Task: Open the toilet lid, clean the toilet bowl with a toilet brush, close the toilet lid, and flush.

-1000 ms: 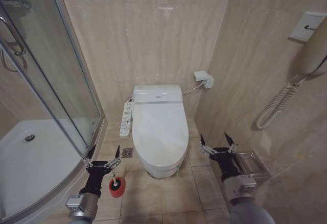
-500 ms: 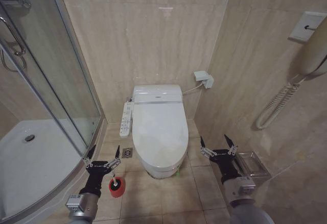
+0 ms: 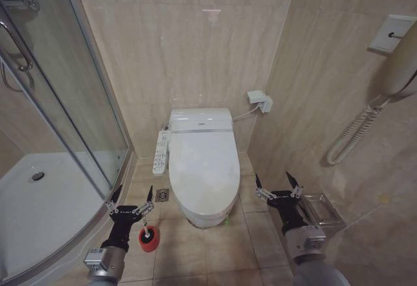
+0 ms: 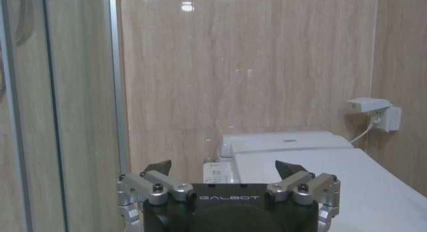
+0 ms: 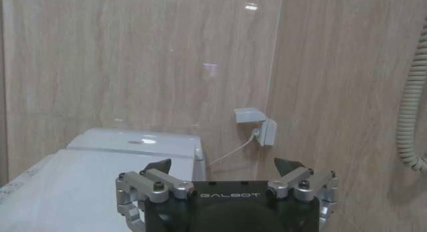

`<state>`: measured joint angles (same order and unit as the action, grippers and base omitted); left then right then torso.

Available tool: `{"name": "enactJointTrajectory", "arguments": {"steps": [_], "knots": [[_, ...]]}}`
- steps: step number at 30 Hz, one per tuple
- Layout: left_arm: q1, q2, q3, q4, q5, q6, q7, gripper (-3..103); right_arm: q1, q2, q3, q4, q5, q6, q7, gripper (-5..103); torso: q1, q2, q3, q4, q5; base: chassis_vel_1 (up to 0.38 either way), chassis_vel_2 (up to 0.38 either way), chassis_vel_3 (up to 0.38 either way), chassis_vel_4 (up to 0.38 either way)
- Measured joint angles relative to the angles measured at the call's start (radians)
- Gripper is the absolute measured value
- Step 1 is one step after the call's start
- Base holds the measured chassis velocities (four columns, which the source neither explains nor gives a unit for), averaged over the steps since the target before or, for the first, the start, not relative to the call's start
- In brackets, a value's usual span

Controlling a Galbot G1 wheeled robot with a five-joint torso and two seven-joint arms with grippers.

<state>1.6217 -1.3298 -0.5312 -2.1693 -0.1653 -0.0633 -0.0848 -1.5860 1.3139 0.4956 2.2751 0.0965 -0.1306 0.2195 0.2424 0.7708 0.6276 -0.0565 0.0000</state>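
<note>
Below, both spread-fingered grippers, left gripper (image 3: 131,196) and right gripper (image 3: 277,180), flank the glossy oval toilet lid (image 3: 203,166), shut.

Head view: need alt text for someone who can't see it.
A white toilet with the toilet lid closed stands against a beige tiled wall, with the open left gripper and open right gripper hovering low on either side of it. The toilet brush stands in its red holder on the floor by the left gripper, beside a glass shower enclosure.
</note>
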Motion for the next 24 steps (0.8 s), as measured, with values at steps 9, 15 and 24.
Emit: {"name": "enactJointTrajectory", "arguments": {"steps": [9, 15, 24], "knots": [[0.0, 0.0, 0.0, 0.0, 0.0, 0.0, 0.0, 100, 0.0, 0.0, 0.0, -0.001, 0.001, 0.0, 0.0, 100, 0.0, 0.0, 0.0, 0.0, 0.0, 0.0, 0.0, 0.0, 0.0], [0.0, 0.0, 0.0, 0.0, 0.0, 0.0, 0.0, 100, 0.0, 0.0, 0.0, -0.001, 0.001, 0.0, 0.0, 100, 0.0, 0.0, 0.0, 0.0, 0.0, 0.0, 0.0, 0.0, 0.0], [0.0, 0.0, 0.0, 0.0, 0.0, 0.0, 0.0, 100, 0.0, 0.0, 0.0, -0.001, 0.001, 0.0, 0.0, 100, 0.0, 0.0, 0.0, 0.0, 0.0, 0.0, 0.0, 0.0, 0.0]]}}
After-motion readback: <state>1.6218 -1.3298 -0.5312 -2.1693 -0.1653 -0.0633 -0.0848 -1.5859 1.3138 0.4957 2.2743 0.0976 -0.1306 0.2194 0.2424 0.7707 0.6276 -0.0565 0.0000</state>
